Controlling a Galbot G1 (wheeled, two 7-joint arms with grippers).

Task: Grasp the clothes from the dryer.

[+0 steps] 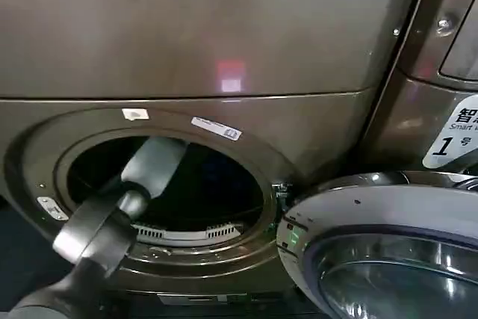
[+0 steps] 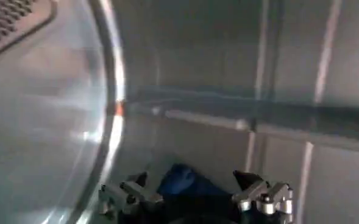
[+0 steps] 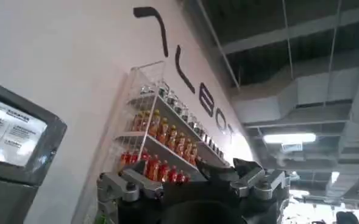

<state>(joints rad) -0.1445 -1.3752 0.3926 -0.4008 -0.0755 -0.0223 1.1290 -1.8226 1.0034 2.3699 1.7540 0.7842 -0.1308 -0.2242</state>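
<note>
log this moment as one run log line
left gripper: open, inside dryer drum, over blue clothes | right gripper: open, raised toward room | door: open

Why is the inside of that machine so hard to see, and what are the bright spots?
Head view: the dryer drum is black shadow, with a pinkish glare patch on its front panel. Left wrist view: dim and soft, the drum rim streaked with reflected light, blue clothes murky between the left gripper fingers. Right wrist view: ceiling lamps blow out white.
</note>
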